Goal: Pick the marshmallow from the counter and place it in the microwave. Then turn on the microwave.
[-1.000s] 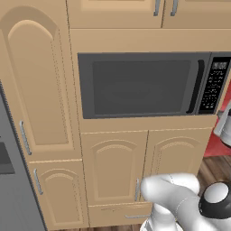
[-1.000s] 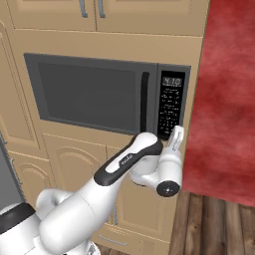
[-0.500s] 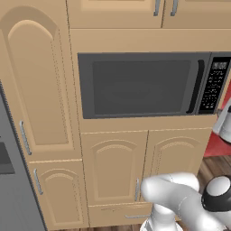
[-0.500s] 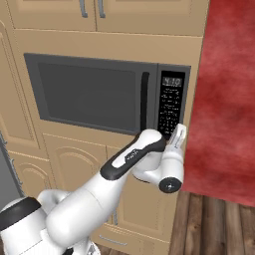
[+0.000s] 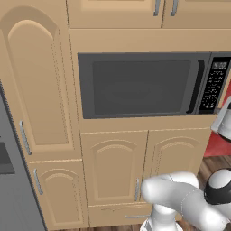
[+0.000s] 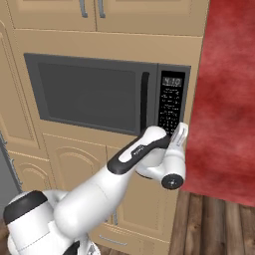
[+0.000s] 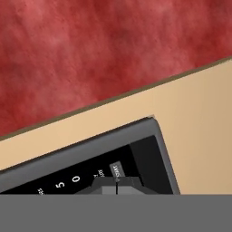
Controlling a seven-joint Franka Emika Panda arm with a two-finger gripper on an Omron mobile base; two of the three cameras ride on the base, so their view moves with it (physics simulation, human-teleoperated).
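- Marshmallow: cannot be made out through the dark window; presumably inside the microwave [image 5: 144,85], judged only from the shut door and the empty-handed gripper at the buttons.
- Microwave door closed flush in both base views; black vertical handle [image 6: 144,103] at 3 o'clock of the window, button panel [image 6: 171,104] just beyond it, still at 3 o'clock.
- Lit digits at 12 o'clock of the panel in right base view; too small to read reliably, so running or idle cannot be told.
- Gripper [image 6: 180,133] at 6 o'clock of the panel, lower corner, touching or just short of it; contact not resolved.
- Hand view: jaws pressed together, nothing between them; fingertips [image 7: 117,186] directly under the small key at the panel's bottom corner, digits "5" and "0" at 9 o'clock of it. Key label looks like "start", blurred.
- Left base view: white wrist [image 5: 224,123] at 5 o'clock of the panel, against the frame edge.
- Around: tan cabinet doors [image 5: 144,169] at 6 o'clock of the microwave, red wall [image 6: 226,99] at 3 o'clock, wood floor [image 6: 219,226] at 5 o'clock.
- Progress, as judgement: pick and place apparently done, door shut; remaining step is the start press, now at or about contact.
- Not confirmed: any sign the oven is on.
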